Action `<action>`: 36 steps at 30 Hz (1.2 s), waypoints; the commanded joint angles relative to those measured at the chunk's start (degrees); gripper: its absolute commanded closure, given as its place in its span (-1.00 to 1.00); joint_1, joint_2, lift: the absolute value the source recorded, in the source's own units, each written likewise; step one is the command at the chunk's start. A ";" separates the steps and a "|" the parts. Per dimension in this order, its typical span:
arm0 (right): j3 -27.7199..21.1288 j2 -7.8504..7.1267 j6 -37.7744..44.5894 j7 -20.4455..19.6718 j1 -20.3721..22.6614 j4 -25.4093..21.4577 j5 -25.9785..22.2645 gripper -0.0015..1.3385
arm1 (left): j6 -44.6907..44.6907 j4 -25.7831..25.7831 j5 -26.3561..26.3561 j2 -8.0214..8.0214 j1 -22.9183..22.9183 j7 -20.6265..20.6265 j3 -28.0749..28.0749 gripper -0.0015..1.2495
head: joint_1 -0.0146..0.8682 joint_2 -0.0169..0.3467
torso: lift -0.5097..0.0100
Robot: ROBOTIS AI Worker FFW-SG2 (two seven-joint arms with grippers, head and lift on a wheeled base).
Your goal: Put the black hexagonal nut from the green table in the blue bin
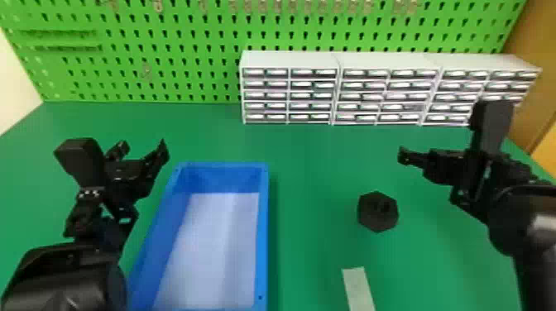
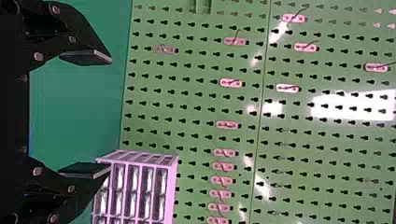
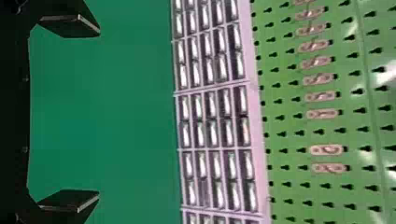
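In head view, hexagonal nut [image 1: 377, 211] is lying right of blue bin [image 1: 262, 231], left gripper [image 1: 141, 150] and right gripper [image 1: 436, 164] are gaping wide

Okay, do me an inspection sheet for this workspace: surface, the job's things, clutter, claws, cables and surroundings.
Surface: green table, flat, under everything in the job.
Nut: black, hexagonal, lying on the table to the right of the bin, not yet in it.
Bin: blue, on the table, pale inside.
Clutter: a pale strip on the table, nearer the robot than the nut.
Left claw: open, holding nothing.
Right claw: open, holding nothing.
Cables: nothing seen.
Surroundings: drawers at the back, green pegboard with hooks behind.
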 commanded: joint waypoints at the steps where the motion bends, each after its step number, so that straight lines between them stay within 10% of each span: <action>1: 0.11 -0.65 5.85 0.01 -2.45 1.56 -0.67 -0.87 | 0.02 0.00 0.00 -0.15 0.12 0.07 0.00 -0.30 | 0.59 -0.63 | 0.59; 36: 2.31 -3.46 38.80 0.01 -17.04 15.28 0.99 -0.86 | 0.02 0.00 -0.09 -0.15 0.48 0.34 -0.17 -0.30 | 0.59 -0.63 | 0.59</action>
